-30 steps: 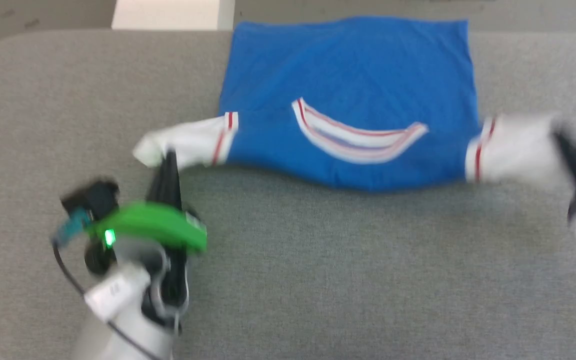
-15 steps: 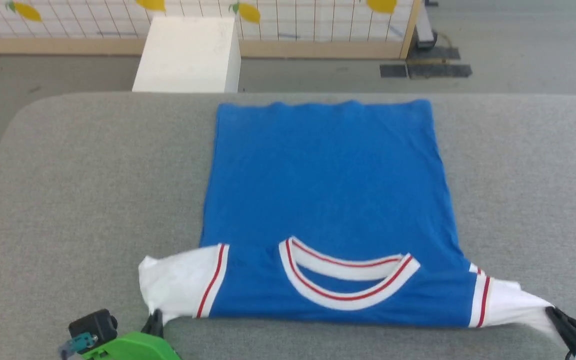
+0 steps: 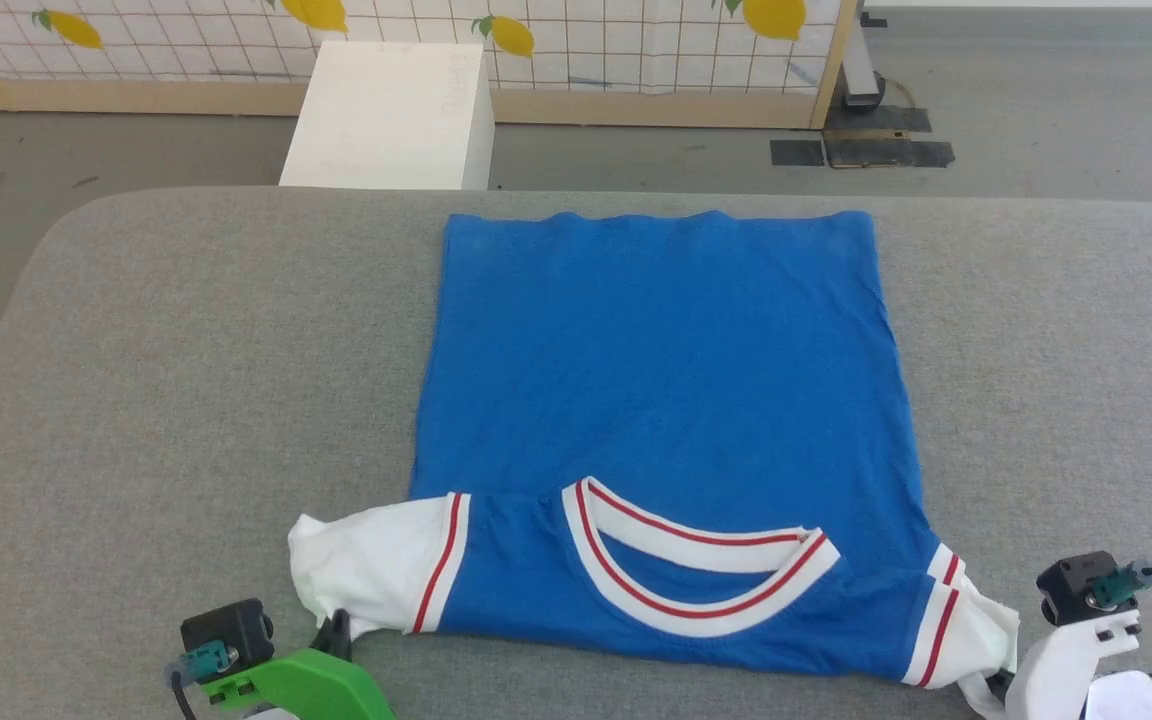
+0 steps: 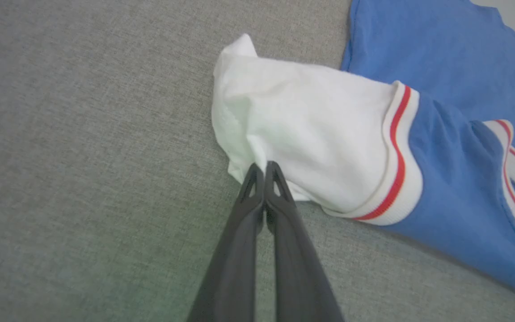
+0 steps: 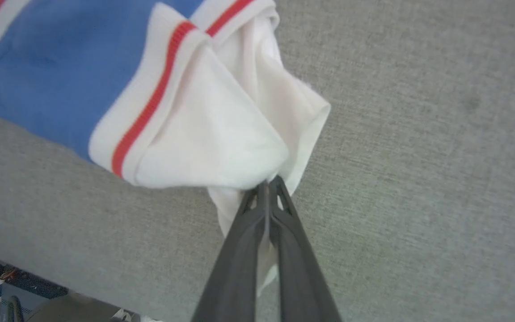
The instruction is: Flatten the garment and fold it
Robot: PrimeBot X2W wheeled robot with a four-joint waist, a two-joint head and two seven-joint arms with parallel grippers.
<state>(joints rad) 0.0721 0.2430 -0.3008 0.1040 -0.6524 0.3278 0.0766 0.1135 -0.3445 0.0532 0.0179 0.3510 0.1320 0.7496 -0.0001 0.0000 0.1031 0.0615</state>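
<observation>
The garment [image 3: 656, 380], royal blue, lies spread flat on the grey table [image 3: 186, 350] with its red-and-white neck trim [image 3: 696, 590] nearest me. Its white left sleeve [image 4: 302, 134] is bunched, and my left gripper [image 4: 264, 167] is shut on that sleeve's near edge; the fingers also show at the head view's bottom left [image 3: 336, 625]. My right gripper [image 5: 268, 183] is shut on the crumpled white right sleeve [image 5: 221, 134], with cloth caught between the fingers. Its white wrist mount [image 3: 1066, 660] sits at the head view's bottom right. No lettering shows.
A white box [image 3: 391, 115] stands on the floor beyond the table's far edge. Behind it is a gridded panel with lemon prints [image 3: 586, 40]. The table's near edge [image 5: 61, 264] runs close under the right sleeve. Bare grey cloth lies on both sides of the garment.
The head camera has tilted up, so the whole picture has shifted. The right sleeve, stretched taut half a second ago, is now slack and bunched against the body. Both grippers stay shut.
</observation>
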